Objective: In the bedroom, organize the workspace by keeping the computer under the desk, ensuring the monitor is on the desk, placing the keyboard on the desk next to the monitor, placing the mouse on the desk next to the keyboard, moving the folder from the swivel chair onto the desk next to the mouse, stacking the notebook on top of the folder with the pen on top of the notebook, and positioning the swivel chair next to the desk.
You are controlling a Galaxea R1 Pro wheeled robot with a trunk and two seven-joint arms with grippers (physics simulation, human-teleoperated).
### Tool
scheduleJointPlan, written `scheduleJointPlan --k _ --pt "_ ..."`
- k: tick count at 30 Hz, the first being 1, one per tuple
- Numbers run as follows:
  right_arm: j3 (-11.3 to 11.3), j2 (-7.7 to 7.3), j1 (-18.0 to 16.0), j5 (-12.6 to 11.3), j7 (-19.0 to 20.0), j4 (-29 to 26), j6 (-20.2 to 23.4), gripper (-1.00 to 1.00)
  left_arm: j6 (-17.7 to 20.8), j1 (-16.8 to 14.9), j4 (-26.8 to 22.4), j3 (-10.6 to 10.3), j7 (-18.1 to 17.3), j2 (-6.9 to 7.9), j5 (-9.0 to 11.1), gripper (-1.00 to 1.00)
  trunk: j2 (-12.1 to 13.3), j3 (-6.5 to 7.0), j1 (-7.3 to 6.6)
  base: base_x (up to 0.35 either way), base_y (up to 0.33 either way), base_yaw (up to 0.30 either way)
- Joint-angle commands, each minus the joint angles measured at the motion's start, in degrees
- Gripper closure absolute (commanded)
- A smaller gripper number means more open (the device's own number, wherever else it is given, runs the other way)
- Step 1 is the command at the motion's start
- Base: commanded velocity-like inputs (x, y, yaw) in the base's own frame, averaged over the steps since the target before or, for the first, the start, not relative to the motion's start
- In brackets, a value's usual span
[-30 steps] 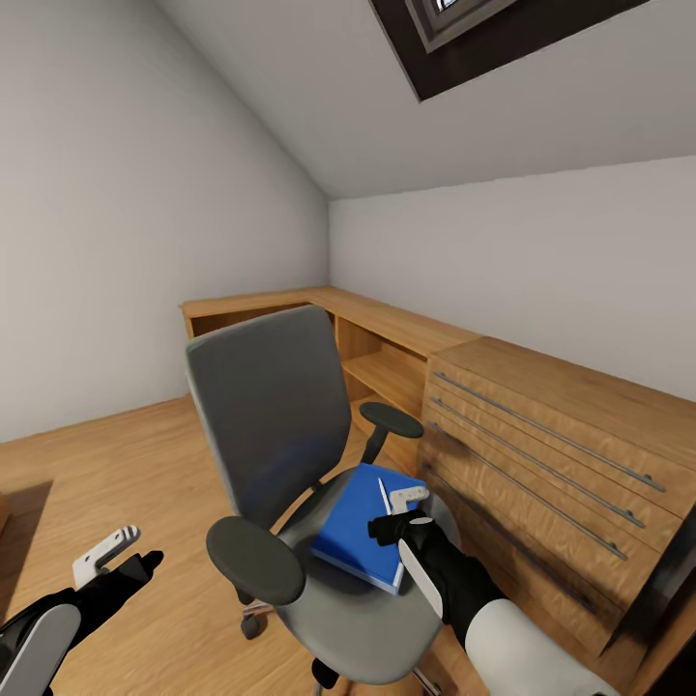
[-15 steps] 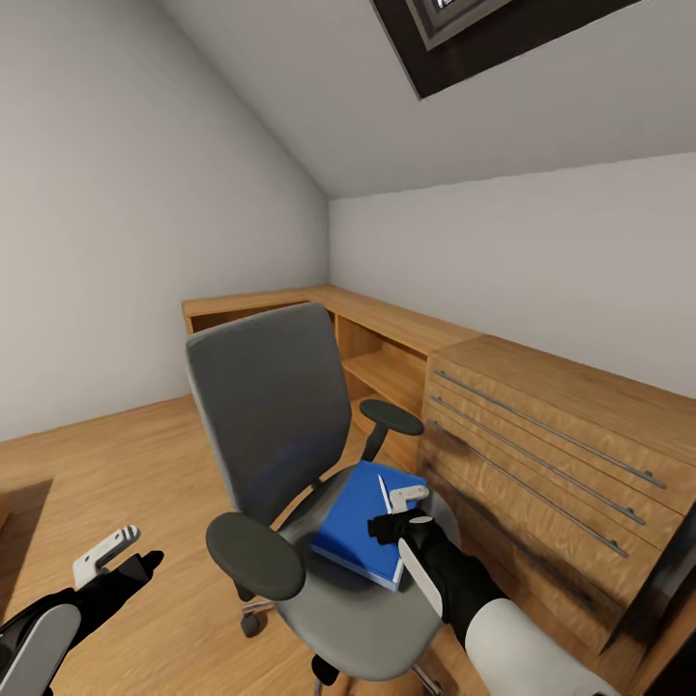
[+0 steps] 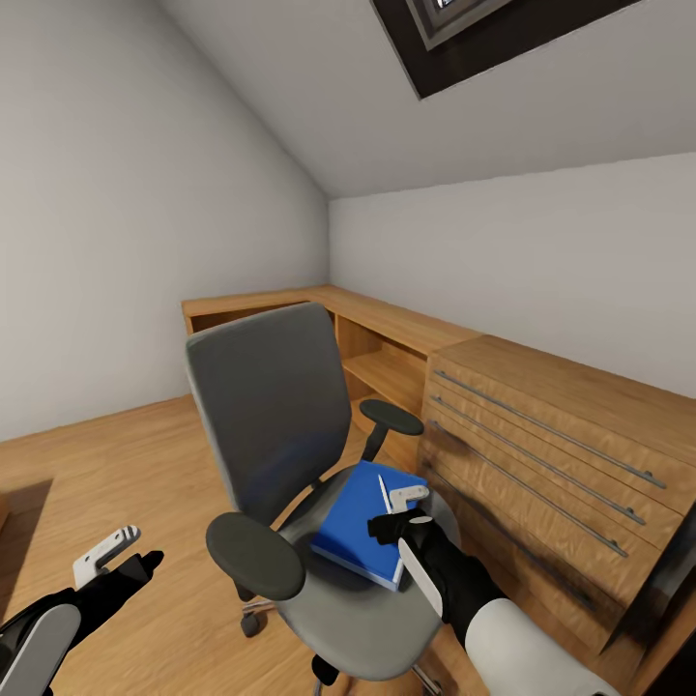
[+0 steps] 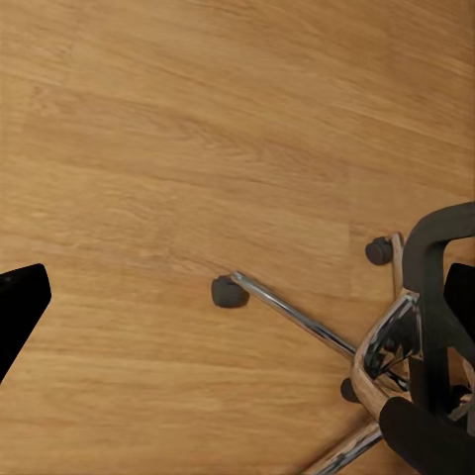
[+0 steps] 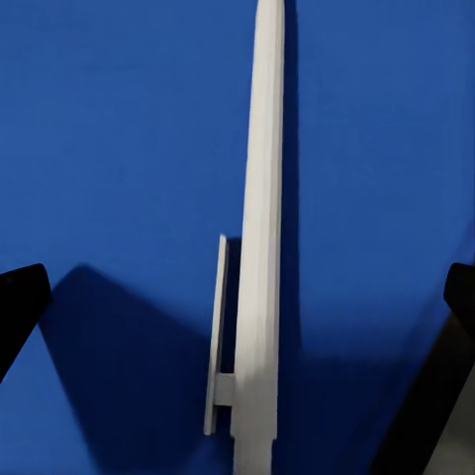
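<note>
The swivel chair [image 3: 271,416] stands in the middle of the head view with its grey back toward the left. On its seat lies the blue folder [image 3: 353,527] with the thin white pen [image 3: 384,495] on top. My right gripper [image 3: 398,512] hovers just over the pen. The right wrist view shows it open, its dark fingertips [image 5: 20,307] wide apart on either side of the pen [image 5: 259,247] on the folder [image 5: 119,148]. My left gripper [image 3: 121,556] hangs open and empty low at the left, over the chair's chrome base [image 4: 297,317]. Desk, computer, monitor, keyboard, mouse and notebook are out of view.
A light wood drawer cabinet [image 3: 541,435] stands close to the chair's right, with open shelves [image 3: 387,372] running on into the corner. The sloped ceiling holds a dark skylight [image 3: 464,29]. Plank floor [image 3: 97,474] stretches to the left.
</note>
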Motion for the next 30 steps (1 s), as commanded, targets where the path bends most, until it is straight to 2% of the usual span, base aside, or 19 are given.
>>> scheduleJointPlan --k 1,2,26,30 --pt "0.3 -0.06 0.0 -0.6 -0.5 0.2 0.2 -1.0 0.1 0.0 -0.1 0.0 0.5 0.01 0.6 -1.0 0.0 -0.07 0.0 0.0 0.0 0.0" --pt "0.3 -0.06 0.0 -0.6 -0.5 0.2 0.2 1.0 0.1 0.0 -0.1 0.0 0.5 0.01 0.6 -1.0 0.0 -0.07 0.0 0.0 0.0 0.0" --pt "0.2 -0.08 0.0 -0.7 -0.5 0.1 0.3 1.0 0.1 0.0 -0.1 0.0 0.4 0.01 0.6 -1.0 0.0 -0.07 0.0 0.0 0.0 0.0" --pt "-0.7 -0.06 0.0 -0.7 -0.5 0.1 0.5 1.0 0.1 0.0 -0.1 0.0 0.5 -0.04 0.6 -1.0 0.0 -0.07 0.0 0.0 0.0 0.0"
